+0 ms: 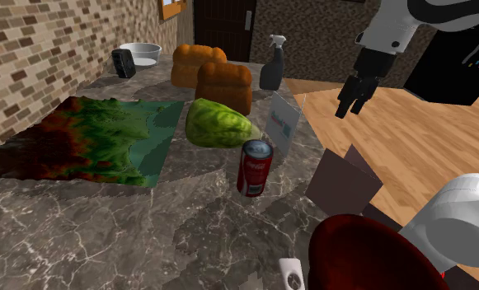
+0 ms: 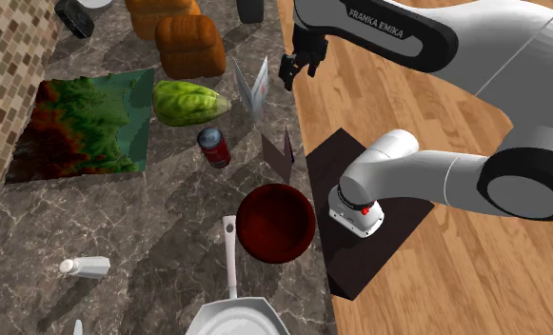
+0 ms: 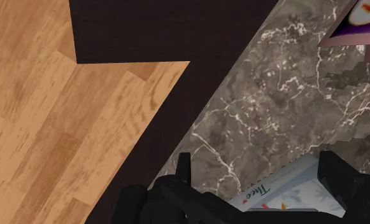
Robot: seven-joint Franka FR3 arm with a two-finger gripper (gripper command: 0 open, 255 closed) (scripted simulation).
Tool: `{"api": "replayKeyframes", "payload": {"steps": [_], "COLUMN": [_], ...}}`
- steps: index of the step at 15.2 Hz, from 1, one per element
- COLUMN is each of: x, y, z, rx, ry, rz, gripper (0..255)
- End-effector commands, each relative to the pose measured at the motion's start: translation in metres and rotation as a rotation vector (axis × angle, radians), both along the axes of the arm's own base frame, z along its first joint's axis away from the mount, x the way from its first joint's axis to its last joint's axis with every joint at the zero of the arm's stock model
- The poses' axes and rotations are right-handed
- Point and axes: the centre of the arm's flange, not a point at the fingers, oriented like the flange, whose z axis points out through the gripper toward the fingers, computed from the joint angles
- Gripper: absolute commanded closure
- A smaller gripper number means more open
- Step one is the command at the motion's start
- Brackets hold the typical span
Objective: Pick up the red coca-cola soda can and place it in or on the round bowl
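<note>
The red Coca-Cola can [image 1: 255, 167] [image 2: 214, 147] stands upright on the dark marble counter [image 1: 147, 231], in front of a green lettuce [image 1: 219, 123]. A dark red round bowl [image 1: 369, 255] [image 2: 276, 222] sits nearer the stand, at the counter's near edge. My black gripper [image 1: 353, 99] [image 2: 291, 74] [image 3: 258, 168] hangs open and empty, high over the counter's edge, well to the shoulder view's right of the can. In the wrist view its fingers [image 3: 184, 167] stand apart above marble and a white printed folded card.
Between can and gripper stand a white folded card and a brown card [image 1: 345, 181]. Two bread loaves [image 1: 225, 85], a spray bottle [image 1: 273, 64], a white bowl [image 1: 142, 53] and a map-print mat [image 1: 89, 140] lie farther back. A pan [image 2: 231, 314] and small white bottle [image 2: 86, 267] sit near the bowl.
</note>
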Motion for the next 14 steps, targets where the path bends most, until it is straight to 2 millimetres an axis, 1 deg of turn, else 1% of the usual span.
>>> {"api": "replayKeyframes", "payload": {"steps": [1,14], "x": [0.000,-0.002], "y": [0.000,0.174], "z": [0.000,-0.003], "rx": [0.000,-0.016], "ry": [0.000,-0.065], "rz": [0.000,-0.013], "gripper": [0,0]}}
